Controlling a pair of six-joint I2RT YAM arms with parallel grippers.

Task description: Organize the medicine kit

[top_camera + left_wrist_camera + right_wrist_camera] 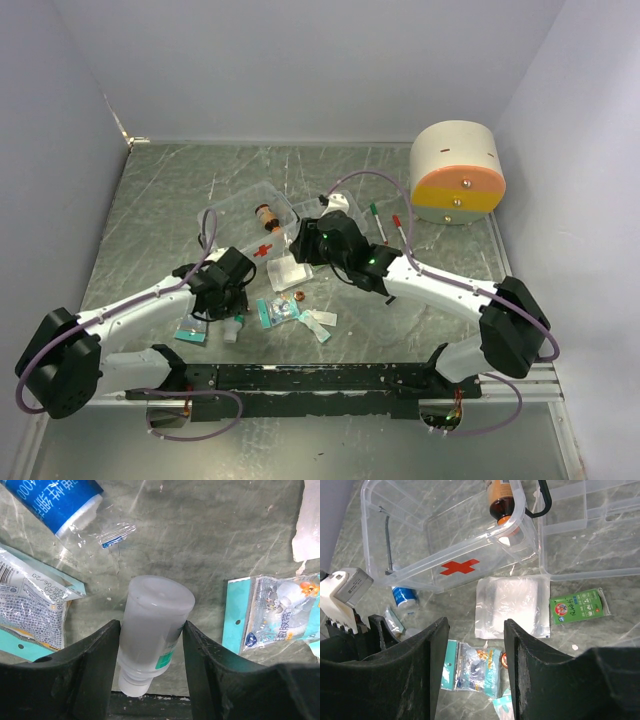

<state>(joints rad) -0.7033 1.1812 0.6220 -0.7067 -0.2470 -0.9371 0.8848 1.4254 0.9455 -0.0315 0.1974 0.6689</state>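
1. Near the near edge, left of centre, my left jaws straddle the small translucent white bottle (155, 625), which lies on the tabletop (210, 540).
2. A teal-edged sachet (272, 612) and a blue-and-white tube (60, 502) lie loose beside it.
3. Mid-tabletop, my right jaws gape empty above the white gauze packet (507, 605).
4. Beyond, the clear plastic red-cross box (455, 567) holds a brown glass bottle (501, 500). I judge most of the sorting remains.
5. A cream, orange and green drum (457, 172) sits in the far right corner.

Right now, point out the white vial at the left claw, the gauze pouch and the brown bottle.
white vial (156, 622), left wrist view, on its translucent body.
gauze pouch (509, 605), right wrist view, on its middle.
brown bottle (500, 505), right wrist view, on its dark glass shoulder.
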